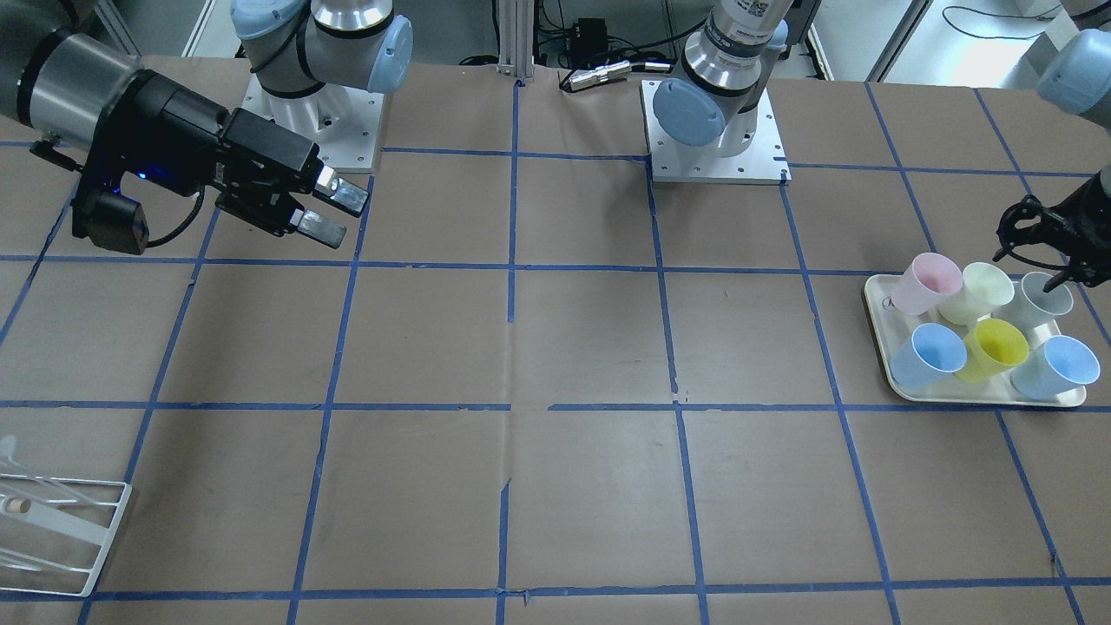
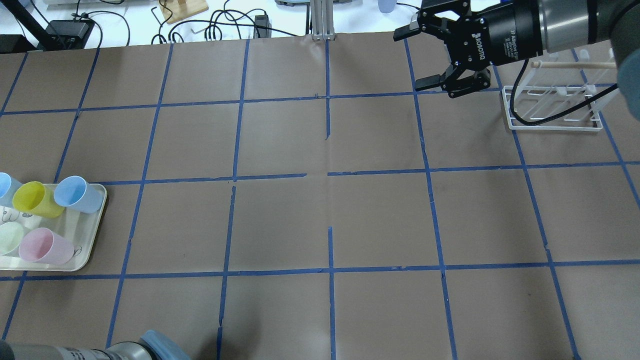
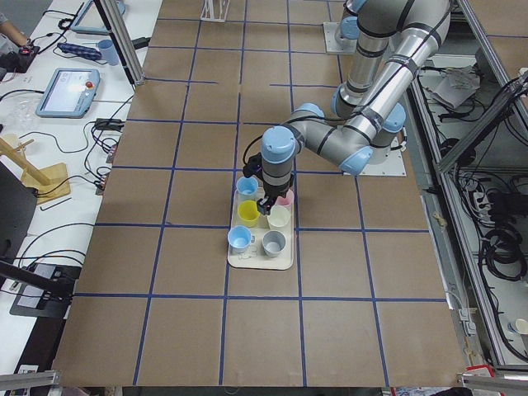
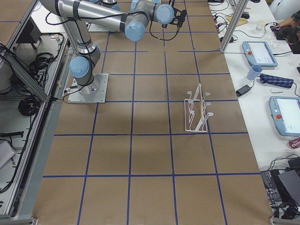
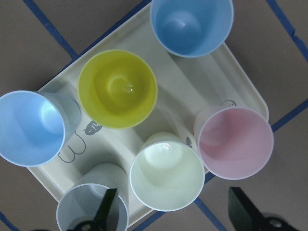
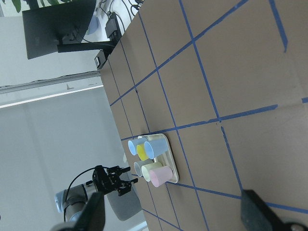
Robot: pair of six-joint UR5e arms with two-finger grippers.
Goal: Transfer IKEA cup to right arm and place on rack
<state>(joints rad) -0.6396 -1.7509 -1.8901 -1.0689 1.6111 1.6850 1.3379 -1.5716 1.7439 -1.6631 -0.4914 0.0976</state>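
The left gripper [image 5: 172, 192] has its fingers [image 5: 107, 208] spread wide and it holds nothing. In the left wrist view the two black fingers show at the bottom edge, and the IKEA cup [image 5: 166, 177] appears between them, in the lower middle of the picture. Whether the fingers already reach down to the rim of the cup cannot be told. The cup stands upright, mouth up, on the cream tray [image 5: 185, 77]. The pink cup [image 5: 236, 143] is close at its right and the grey cup [image 5: 91, 211] close at its lower left. Higher in the same view stand the yellow cup [image 5: 118, 89] and two blue cups [image 5: 191, 24]. In the front-facing view the tray lies at the right side of the brown table [image 1: 590, 347].

The right gripper [image 2: 411, 59] is also spread wide and empty. It hangs over the table in the upper right of the overhead view, near the rack [image 2: 552, 107] and to its left, not touching it. The right arm [image 2: 560, 25] leaves the picture at the top right corner. The rack stands on the table.
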